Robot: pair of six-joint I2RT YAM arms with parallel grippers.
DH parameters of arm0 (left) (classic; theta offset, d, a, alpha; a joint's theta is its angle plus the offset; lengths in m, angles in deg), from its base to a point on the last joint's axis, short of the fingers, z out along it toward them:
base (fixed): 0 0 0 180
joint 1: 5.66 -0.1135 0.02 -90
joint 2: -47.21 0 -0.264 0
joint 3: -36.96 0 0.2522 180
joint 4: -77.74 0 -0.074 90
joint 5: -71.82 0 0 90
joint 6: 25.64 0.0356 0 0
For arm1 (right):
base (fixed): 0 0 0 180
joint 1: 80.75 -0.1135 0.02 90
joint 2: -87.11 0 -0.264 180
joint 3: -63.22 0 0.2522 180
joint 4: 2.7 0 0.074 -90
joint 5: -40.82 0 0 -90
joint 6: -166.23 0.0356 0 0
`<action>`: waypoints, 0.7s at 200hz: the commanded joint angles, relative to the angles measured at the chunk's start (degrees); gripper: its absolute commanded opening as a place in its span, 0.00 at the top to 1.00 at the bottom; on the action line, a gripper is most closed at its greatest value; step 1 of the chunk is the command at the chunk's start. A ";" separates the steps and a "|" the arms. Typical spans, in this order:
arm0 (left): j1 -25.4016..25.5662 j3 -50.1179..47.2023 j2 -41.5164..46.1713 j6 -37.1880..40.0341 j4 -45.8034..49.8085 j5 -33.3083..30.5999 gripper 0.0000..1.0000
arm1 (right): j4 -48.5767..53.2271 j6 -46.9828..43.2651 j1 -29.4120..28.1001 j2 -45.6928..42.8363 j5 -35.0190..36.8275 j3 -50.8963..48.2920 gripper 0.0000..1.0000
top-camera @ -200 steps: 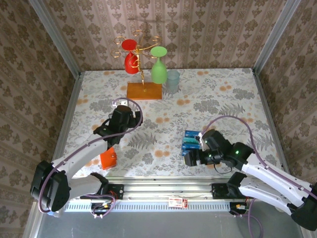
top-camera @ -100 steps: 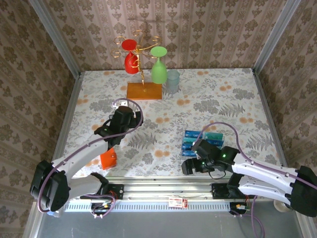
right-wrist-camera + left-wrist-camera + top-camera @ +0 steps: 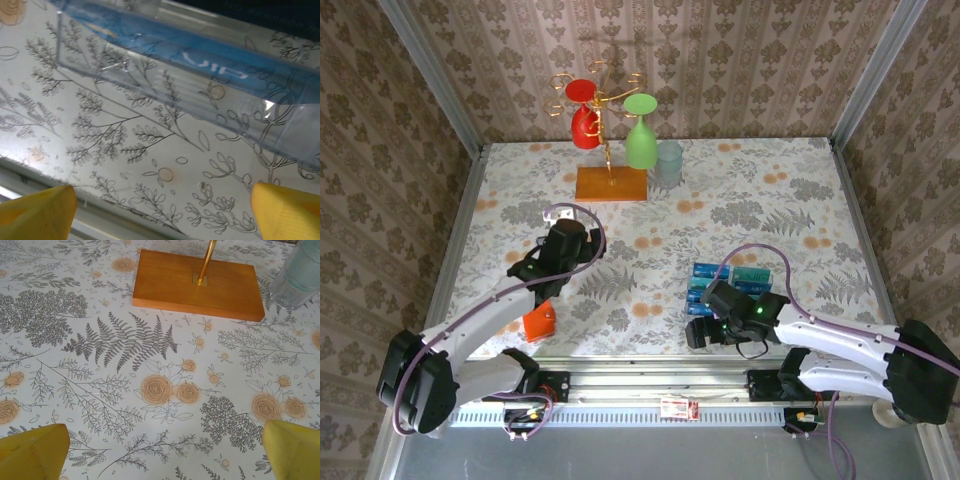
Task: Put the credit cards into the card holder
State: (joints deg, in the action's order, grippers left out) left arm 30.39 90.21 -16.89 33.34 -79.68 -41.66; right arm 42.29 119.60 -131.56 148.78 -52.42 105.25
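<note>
Blue and teal credit cards [image 3: 708,270] sit in the clear rack [image 3: 100,60], orange card holder [image 3: 538,321] well left of it. Right wrist close-up reads "VIP" on one; left tool [image 3: 165,455] and right tool [image 3: 162,210] both spread, empty.

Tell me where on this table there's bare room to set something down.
The widest bare cloth is back right, from the cup to the right wall and forward to the rack. A smaller patch lies mid-table between the left gripper and the rack. Crowded: the stand base by the cup, and the near edge around rack, right gripper and wallet.
</note>
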 commanded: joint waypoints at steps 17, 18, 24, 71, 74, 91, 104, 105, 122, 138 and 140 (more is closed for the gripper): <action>0.49 -0.46 0.55 -1.50 0.65 -0.78 0.00 | -2.56 -2.12 2.22 1.57 3.50 2.15 0.09; 0.50 -0.46 0.55 -1.50 0.66 -0.78 0.00 | -2.56 -2.18 2.30 1.59 3.55 2.19 0.09; 0.47 -0.42 0.55 -1.50 0.74 -0.77 0.00 | -2.69 -2.48 2.96 1.62 3.66 2.31 0.09; 0.51 -0.97 0.16 -2.10 0.50 -0.65 0.00 | -4.71 -5.62 8.61 2.65 3.08 3.58 0.09; 0.51 -1.03 0.07 -2.17 0.39 -0.60 0.00 | -4.96 -5.81 8.94 2.79 2.91 3.69 0.09; 0.45 -0.90 -0.48 -2.37 0.06 -0.17 0.00 | -5.96 -7.02 10.57 4.08 2.38 4.52 0.09; 0.51 -0.66 -1.09 -2.55 -0.04 0.14 0.00 | -6.94 -7.70 11.41 5.41 2.20 5.19 0.09; 0.51 -0.65 -1.15 -2.55 -0.03 0.17 0.00 | -7.00 -7.78 11.51 5.53 2.20 5.25 0.09; 0.59 -0.46 -1.85 -2.72 -0.12 0.54 0.00 | -8.69 -8.39 12.12 7.62 2.08 6.21 0.09; 0.61 -0.45 -2.15 -2.72 -0.24 0.87 0.00 | -9.85 -9.15 12.61 9.60 2.14 7.41 0.09; 0.67 -0.39 -2.17 -2.72 -0.30 0.89 0.00 | -9.97 -9.29 12.67 9.85 2.16 7.59 0.09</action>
State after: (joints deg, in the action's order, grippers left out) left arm 30.39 89.75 -18.40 31.61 -79.73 -41.38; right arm 35.56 112.85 -119.56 156.12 -51.02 110.13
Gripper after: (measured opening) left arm 0.999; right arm 0.909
